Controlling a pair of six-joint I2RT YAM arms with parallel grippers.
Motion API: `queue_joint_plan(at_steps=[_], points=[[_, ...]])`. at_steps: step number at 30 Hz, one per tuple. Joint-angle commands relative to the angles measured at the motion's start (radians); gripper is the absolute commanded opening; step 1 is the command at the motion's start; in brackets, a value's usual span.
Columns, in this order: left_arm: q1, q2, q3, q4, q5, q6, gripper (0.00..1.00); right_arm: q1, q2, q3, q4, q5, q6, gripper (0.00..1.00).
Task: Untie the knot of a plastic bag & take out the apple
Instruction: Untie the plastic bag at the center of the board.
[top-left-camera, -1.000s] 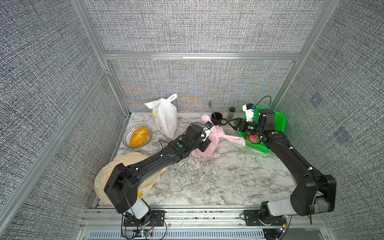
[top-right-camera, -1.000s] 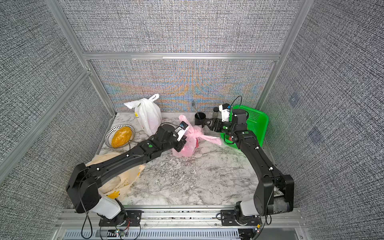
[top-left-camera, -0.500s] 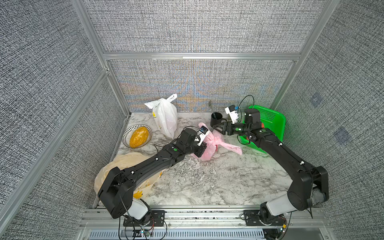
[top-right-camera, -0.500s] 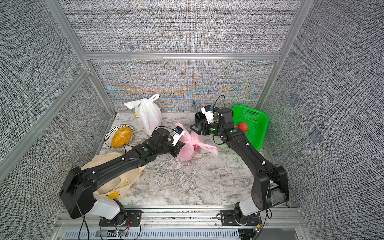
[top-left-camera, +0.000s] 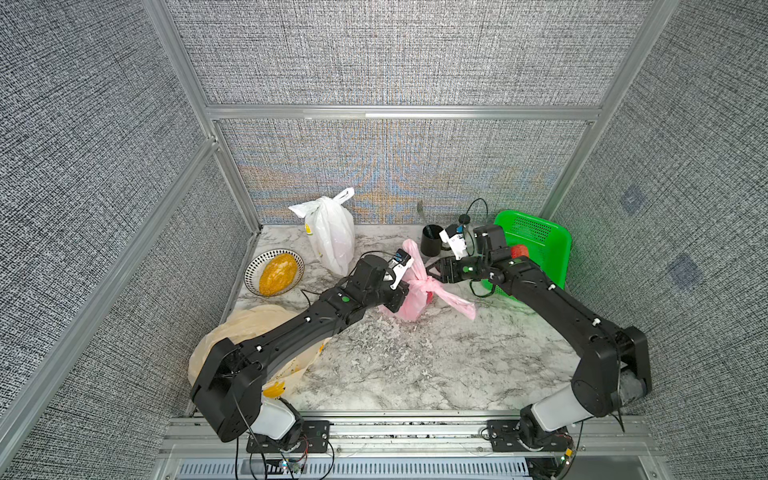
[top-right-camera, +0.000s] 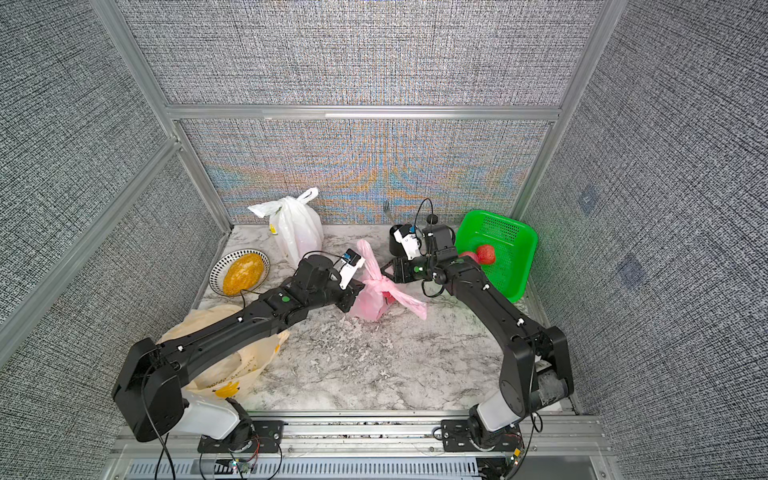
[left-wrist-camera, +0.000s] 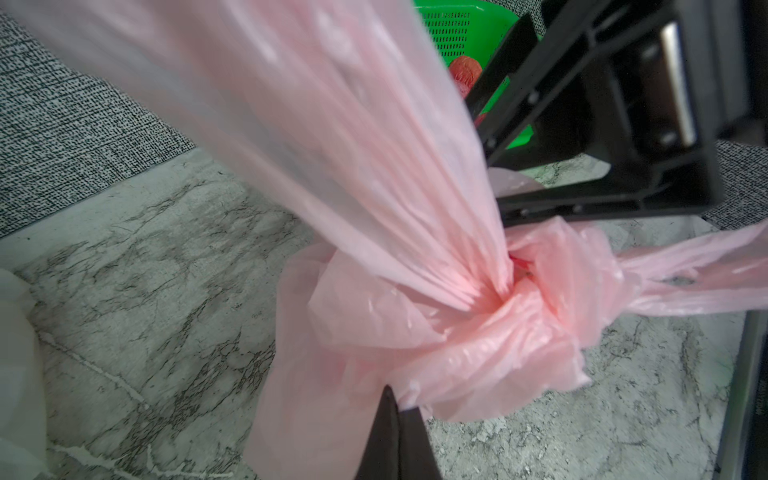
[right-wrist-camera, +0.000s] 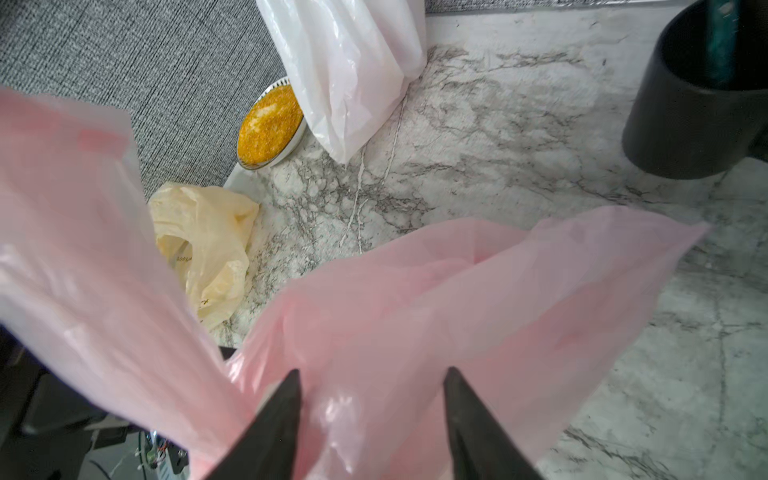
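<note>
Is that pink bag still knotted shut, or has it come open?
Still knotted. The pink bag shows a tight bunched knot in the left wrist view, with its handle ends trailing from it.

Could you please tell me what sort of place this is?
Probably a robotics lab cell, not a real kitchen: grey textured panels in an aluminium frame wall in a marble-look table, and the left arm and right arm are mounted on a rail at its front.

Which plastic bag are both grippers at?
The pink bag, between the left gripper and right gripper; the white bag stands behind, the yellowish bag lies under the left arm.
</note>
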Motion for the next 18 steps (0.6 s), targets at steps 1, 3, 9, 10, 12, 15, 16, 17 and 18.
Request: queue_joint_plan(at_steps=[1,3,9,10,12,15,16,17,18], points=[[0.007,0.006,-0.003,0.018,-0.011,-0.004,0.0,-0.013,0.024,-0.008,-0.031,-0.091,0.009,0.0],[0.015,0.012,-0.006,0.027,-0.012,-0.01,0.0,-0.028,0.032,-0.028,0.009,-0.129,0.042,0.0],[0.081,0.013,-0.047,0.038,-0.01,-0.055,0.0,-0.146,-0.02,-0.103,0.13,-0.053,0.156,0.0],[0.092,0.015,-0.05,0.034,-0.012,-0.06,0.0,-0.16,-0.026,-0.111,0.143,-0.043,0.166,0.0],[0.118,0.024,-0.053,0.024,-0.018,-0.077,0.0,-0.179,-0.026,-0.124,0.157,-0.017,0.177,0.0],[0.157,0.035,-0.072,0.037,-0.018,-0.124,0.0,-0.185,-0.014,-0.152,0.18,0.005,0.19,0.0],[0.169,0.037,-0.077,0.043,-0.013,-0.14,0.0,-0.185,-0.008,-0.16,0.185,0.01,0.193,0.0],[0.177,0.04,-0.082,0.05,-0.004,-0.151,0.0,-0.184,-0.003,-0.17,0.19,0.017,0.195,0.0],[0.179,0.038,-0.086,0.058,0.004,-0.154,0.0,-0.184,-0.002,-0.182,0.203,0.014,0.203,0.0]])
